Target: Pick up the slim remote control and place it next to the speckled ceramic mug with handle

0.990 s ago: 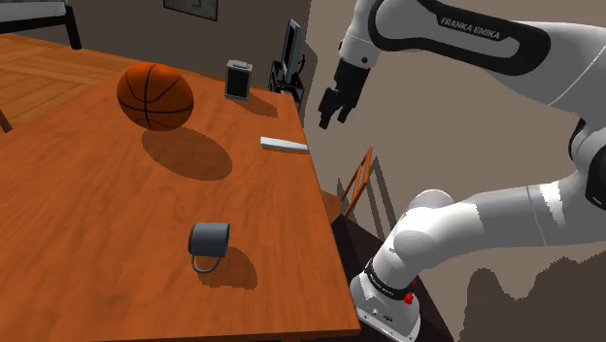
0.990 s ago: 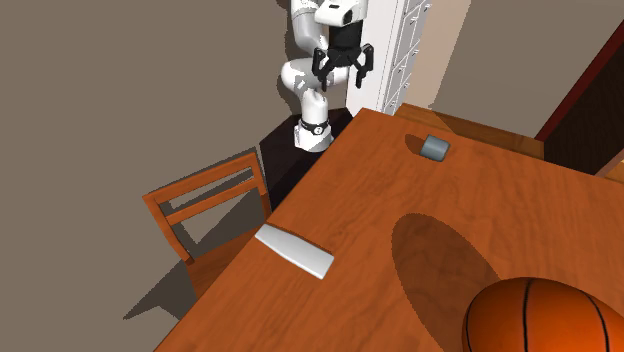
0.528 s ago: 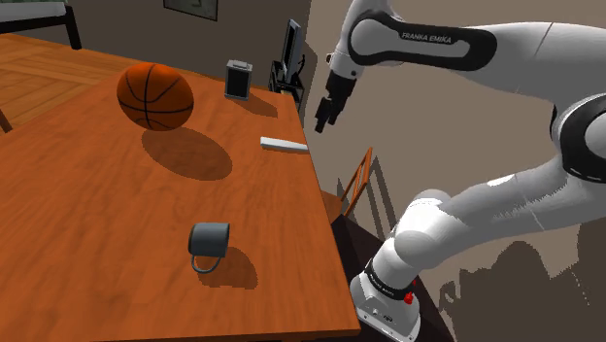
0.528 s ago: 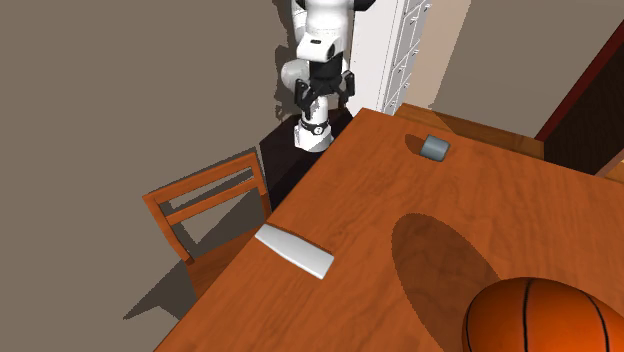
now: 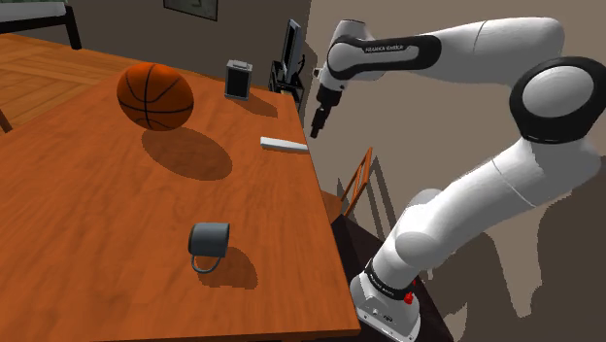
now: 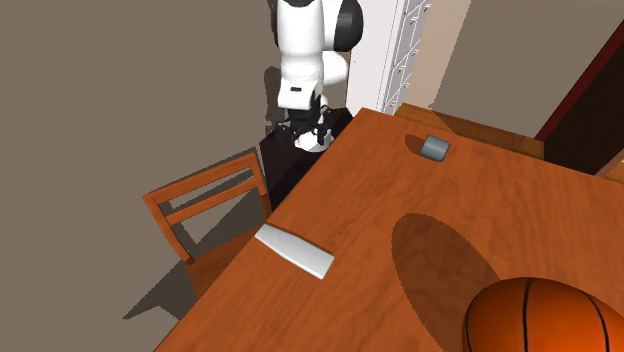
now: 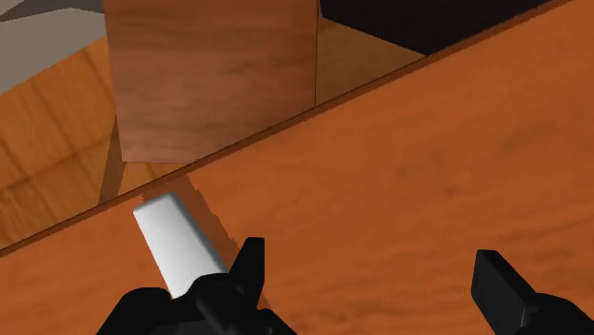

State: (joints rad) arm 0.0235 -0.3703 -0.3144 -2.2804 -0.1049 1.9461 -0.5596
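Small pale lettering [image 5: 387, 46] on the arm [image 5: 476, 44], can't read it for sure. Remote [image 5: 284, 145]: slim flat pale-grey slab, plain top, lying flat at the worktop [image 5: 97, 194] edge. In the shoulder view it's at 1 o'clock from the dark grey mug [image 5: 209, 240], well apart. Claw [image 5: 318, 126] spread wide, gripping nothing, hovering at 1 o'clock of the remote.

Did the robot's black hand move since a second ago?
Yes. In the shoulder view the gripper has come down and to the left, closer to the pale remote, which lies in the same spot by the edge of the table.
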